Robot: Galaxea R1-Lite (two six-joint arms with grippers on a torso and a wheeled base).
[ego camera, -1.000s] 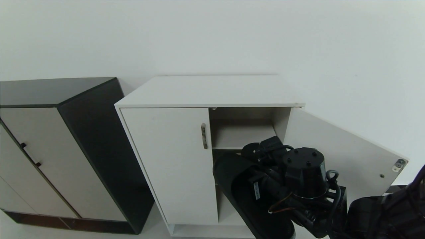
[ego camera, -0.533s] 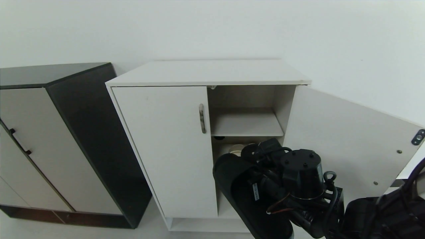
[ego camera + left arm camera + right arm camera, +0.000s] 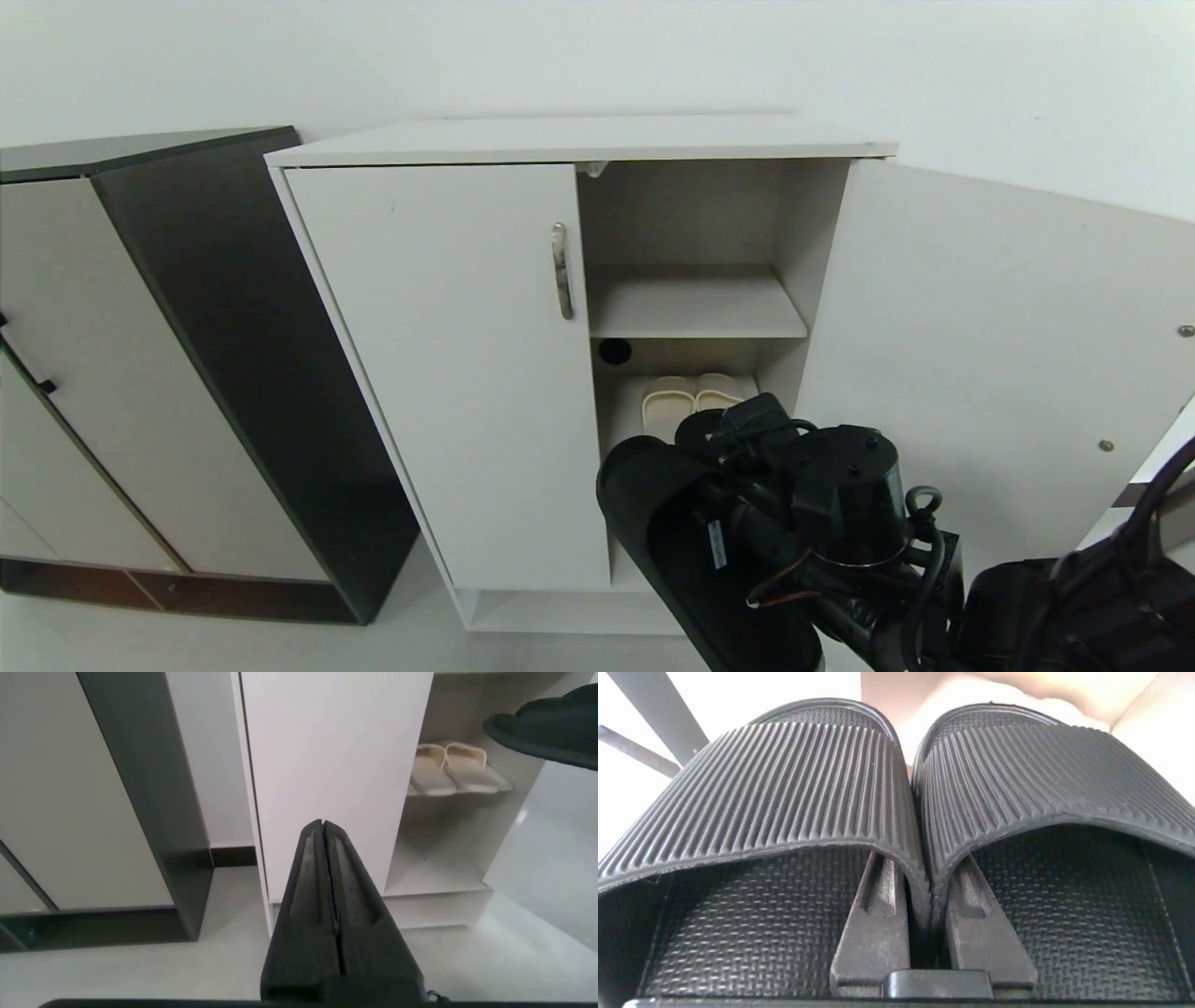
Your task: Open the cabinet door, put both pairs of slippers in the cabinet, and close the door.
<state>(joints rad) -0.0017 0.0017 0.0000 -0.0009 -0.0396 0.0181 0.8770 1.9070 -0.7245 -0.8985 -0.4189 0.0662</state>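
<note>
The head camera has dipped, revealing beige slippers on the lower shelf of the cabinet, just beyond the right gripper. That gripper pinches the black slippers by their adjoining straps, so both travel together. The left gripper, closed and empty, hangs back out of the way.

- The left gripper has its fingers pressed together with nothing between them, above the floor.
- Beyond it stands the white cabinet, its door on this side shut.
- In the open compartment beside that door, a pair of cream slippers lies side by side on a shelf.
- A black slipper juts in near the cream pair.
- A dark cabinet stands just beside the white one.
</note>
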